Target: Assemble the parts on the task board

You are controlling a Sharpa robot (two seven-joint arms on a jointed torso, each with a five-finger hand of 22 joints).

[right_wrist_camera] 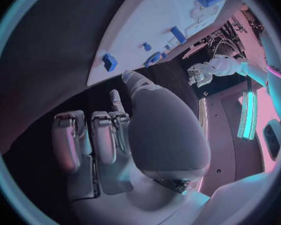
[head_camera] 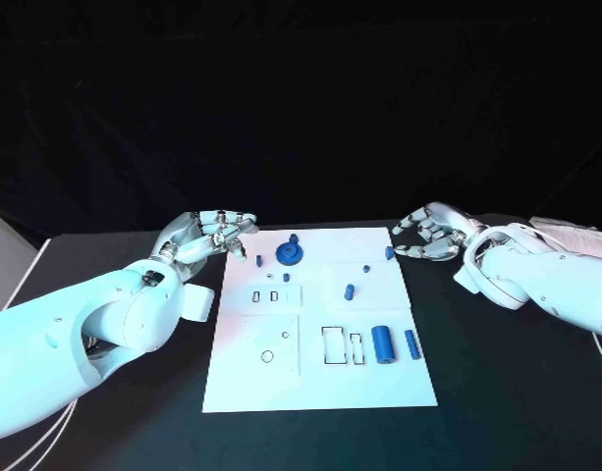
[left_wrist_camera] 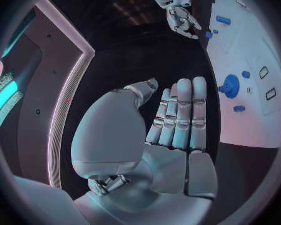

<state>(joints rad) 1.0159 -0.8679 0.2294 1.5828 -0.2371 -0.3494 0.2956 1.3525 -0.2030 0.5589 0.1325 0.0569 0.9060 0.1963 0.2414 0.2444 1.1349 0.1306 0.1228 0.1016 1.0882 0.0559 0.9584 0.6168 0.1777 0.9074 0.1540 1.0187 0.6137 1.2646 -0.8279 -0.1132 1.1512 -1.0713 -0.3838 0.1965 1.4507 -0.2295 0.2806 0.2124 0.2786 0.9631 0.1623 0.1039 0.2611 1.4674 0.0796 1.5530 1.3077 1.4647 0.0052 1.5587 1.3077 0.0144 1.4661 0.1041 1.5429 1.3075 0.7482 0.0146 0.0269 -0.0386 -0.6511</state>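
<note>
**Head view: board between two idle hands**

Head view, from the centre out: flat white rectangular task board (head_camera: pixel 315 383) lying mid-table, carrying small blue plastic parts. Round blue disc with a knob (head_camera: pixel 290 255) near the far left corner; large blue cylinder (head_camera: pixel 383 344) and slimmer blue cylinder (head_camera: pixel 412 343) side by side toward the near right; short blue peg (head_camera: pixel 349 290) between those groups; small blue block (head_camera: pixel 390 252) at the far right edge. Black rectangular and round outlines printed across the near half.

Silver left hand (head_camera: pixel 210 236) just off the far left corner, fingers straight, close together, holding nothing. Silver right hand (head_camera: pixel 429 235) just off the far right corner, near the block, fingers loosely curled, empty. Black table (head_camera: pixel 527 392) underneath.
</note>
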